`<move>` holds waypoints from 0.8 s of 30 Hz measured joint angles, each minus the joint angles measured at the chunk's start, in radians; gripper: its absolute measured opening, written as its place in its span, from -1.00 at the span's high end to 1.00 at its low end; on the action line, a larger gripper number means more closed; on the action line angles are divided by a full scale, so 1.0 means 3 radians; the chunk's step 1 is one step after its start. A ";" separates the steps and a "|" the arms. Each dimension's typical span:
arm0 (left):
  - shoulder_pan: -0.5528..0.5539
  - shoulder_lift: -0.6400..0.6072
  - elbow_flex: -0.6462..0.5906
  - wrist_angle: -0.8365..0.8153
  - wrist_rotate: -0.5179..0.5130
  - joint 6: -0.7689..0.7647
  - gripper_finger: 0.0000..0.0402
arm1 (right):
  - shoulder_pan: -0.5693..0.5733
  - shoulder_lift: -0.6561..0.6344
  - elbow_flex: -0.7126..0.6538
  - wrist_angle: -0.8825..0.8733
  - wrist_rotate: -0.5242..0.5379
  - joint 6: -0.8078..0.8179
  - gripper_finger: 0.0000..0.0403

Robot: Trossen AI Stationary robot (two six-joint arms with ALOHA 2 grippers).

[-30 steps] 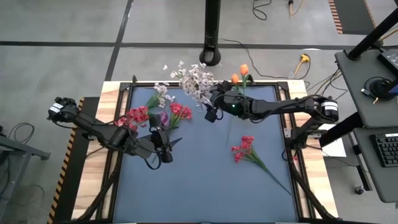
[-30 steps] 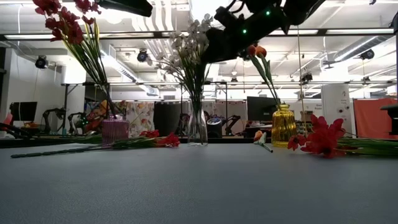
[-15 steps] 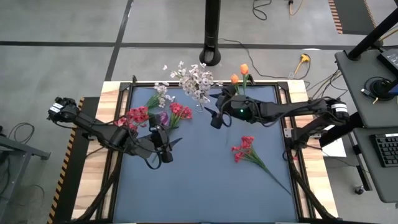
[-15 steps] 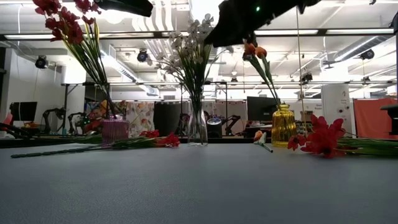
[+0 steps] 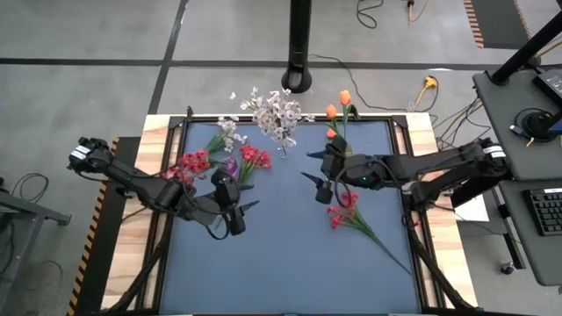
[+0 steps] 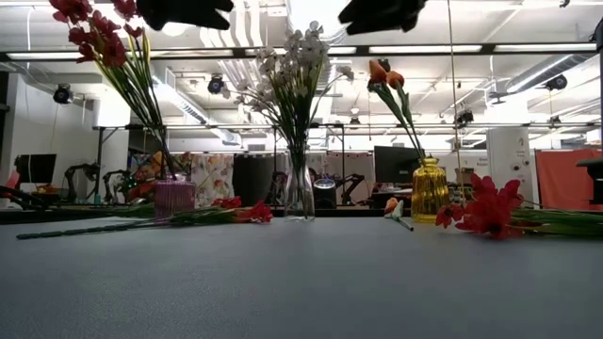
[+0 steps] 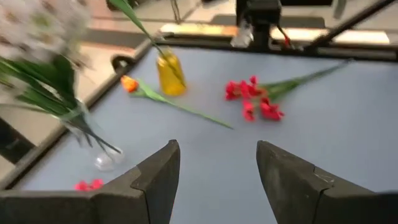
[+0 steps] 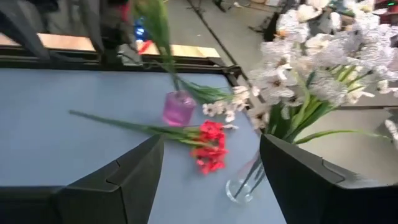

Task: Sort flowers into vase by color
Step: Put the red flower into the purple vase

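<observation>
1. Red spray point(image 5: 349, 211), loose: lies flat on the blue table point(image 5: 281, 263) in its right half. Long axis diagonal; blossoms toward the table's middle, green stem running out toward the near right corner.
2. Red spray point(image 5: 250, 160), loose: lies beside the pink vase point(image 5: 230, 166) near the far left corner, blossoms toward the table's middle, stem toward the near edge, slanting a little left.
3. Orange bud point(image 5: 331, 133), loose: lies flat just beside the yellow vase point(image 6: 430, 191), near the far edge.
4. Pink vase: holds upright red sprays point(image 6: 99, 42).
5. Clear vase point(image 6: 300, 193): stands at the middle of the far edge and holds white blossoms point(image 5: 274, 114), spreading wide.
6. Yellow vase: toward the far right corner, holds orange buds point(image 6: 385, 75) leaning left in the low view.
7. Right gripper point(image 5: 320, 186): above the table just left of item 1's blossoms, fingers spread, nothing between them.
8. Left gripper point(image 5: 244, 211): above the left half of the table, near the pink vase, fingers spread and empty.
</observation>
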 joint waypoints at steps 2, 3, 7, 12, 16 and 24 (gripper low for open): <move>-0.0038 0.0123 -0.0001 0.0007 0.0034 -0.0121 0.03 | 0.0085 -0.0046 0.0000 -0.0120 0.0001 0.0049 -0.28; -0.0059 0.0188 -0.0001 0.0005 0.0074 -0.0194 0.03 | 0.0122 -0.0067 0.0000 -0.0146 0.0002 0.0066 -0.28; -0.0128 0.0502 -0.0001 -0.0012 0.0348 -0.0524 0.03 | 0.0257 -0.0112 0.0000 -0.0243 0.0001 0.0116 -0.27; -0.0151 0.0876 0.0228 -0.0558 0.0728 -0.1136 0.03 | 0.0376 -0.0133 0.0000 -0.0281 0.0001 0.0115 -0.26; -0.0202 0.1202 0.0538 -0.1390 0.0914 -0.1560 0.03 | 0.0430 -0.0145 0.0000 -0.0297 0.0001 0.0114 -0.27; -0.0603 0.1685 0.0541 -0.1893 0.1582 -0.2260 0.03 | 0.0468 -0.0146 0.0000 -0.0359 0.0001 0.0072 -0.25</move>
